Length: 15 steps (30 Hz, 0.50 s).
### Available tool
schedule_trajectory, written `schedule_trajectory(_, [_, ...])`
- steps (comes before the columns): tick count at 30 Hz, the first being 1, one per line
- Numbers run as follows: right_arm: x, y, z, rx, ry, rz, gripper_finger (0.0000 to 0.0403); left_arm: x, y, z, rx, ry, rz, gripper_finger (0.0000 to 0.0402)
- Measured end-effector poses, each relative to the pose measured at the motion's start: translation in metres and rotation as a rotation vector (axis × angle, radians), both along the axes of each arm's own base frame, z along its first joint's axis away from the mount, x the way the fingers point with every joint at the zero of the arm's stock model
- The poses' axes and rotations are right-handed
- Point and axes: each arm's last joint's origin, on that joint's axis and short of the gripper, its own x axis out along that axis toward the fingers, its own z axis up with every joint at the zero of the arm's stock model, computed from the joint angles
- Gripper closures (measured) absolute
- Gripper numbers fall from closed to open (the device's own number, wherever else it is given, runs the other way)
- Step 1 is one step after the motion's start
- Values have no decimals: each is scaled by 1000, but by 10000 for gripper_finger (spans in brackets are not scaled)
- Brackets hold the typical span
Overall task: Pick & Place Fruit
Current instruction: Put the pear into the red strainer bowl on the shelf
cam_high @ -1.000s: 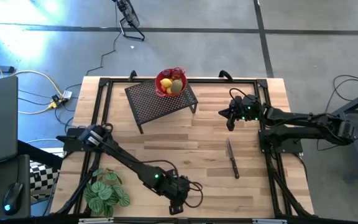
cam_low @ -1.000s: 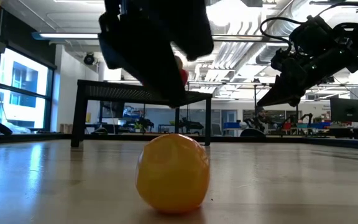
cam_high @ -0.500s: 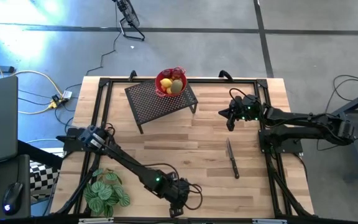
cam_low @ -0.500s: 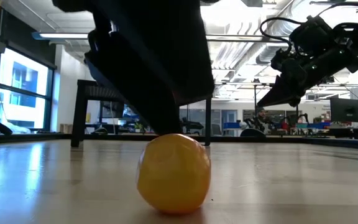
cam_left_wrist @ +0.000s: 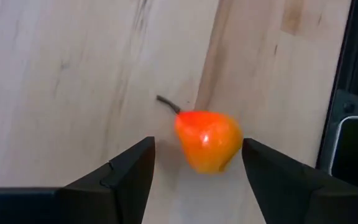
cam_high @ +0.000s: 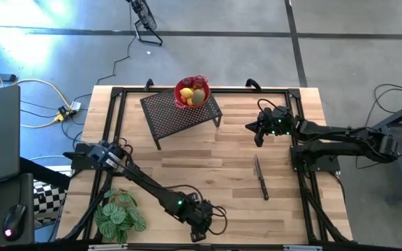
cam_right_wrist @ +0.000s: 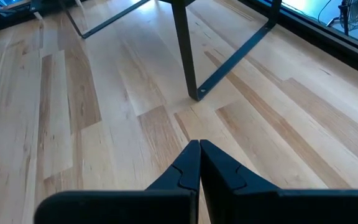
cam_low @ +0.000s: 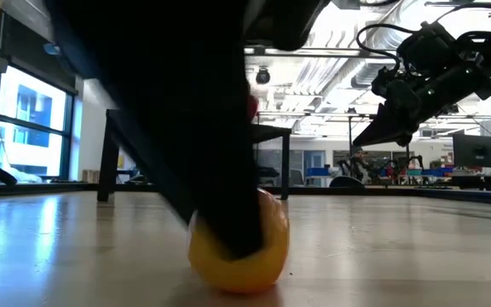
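Observation:
An orange-yellow, pear-shaped fruit (cam_left_wrist: 207, 140) with a short dark stem lies on its side on the wooden table, close to the near edge. My left gripper (cam_left_wrist: 197, 143) is open and slants down over it, one finger on each side with a gap to the fruit. In the low view one dark finger stands in front of the fruit (cam_low: 273, 247). From above, the gripper (cam_high: 202, 226) hides the fruit. More fruit (cam_high: 192, 95) sits in a red mesh bowl (cam_high: 179, 90) at the far side. My right gripper (cam_high: 257, 134) waits shut above the table's right half.
The red bowl stands on a black mesh stand (cam_high: 180, 113) at the far side. A knife (cam_high: 260, 178) lies right of centre. A green leafy plant (cam_high: 119, 215) sits at the near left corner. Black frame rails (cam_high: 306, 202) run along the table's edges.
My left gripper has come down toward the fruit, still open, and its fingers now stand around it. In the low view its dark fingers have sunk from above the fruit to in front of it. The fruit has stayed where it was.

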Motion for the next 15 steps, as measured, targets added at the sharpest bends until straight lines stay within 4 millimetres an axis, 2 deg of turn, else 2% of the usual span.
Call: schedule_trajectory(15, [0, 0, 0, -2, -4, 0, 401, 2, -1, -3, -16, -2, 18, 165])
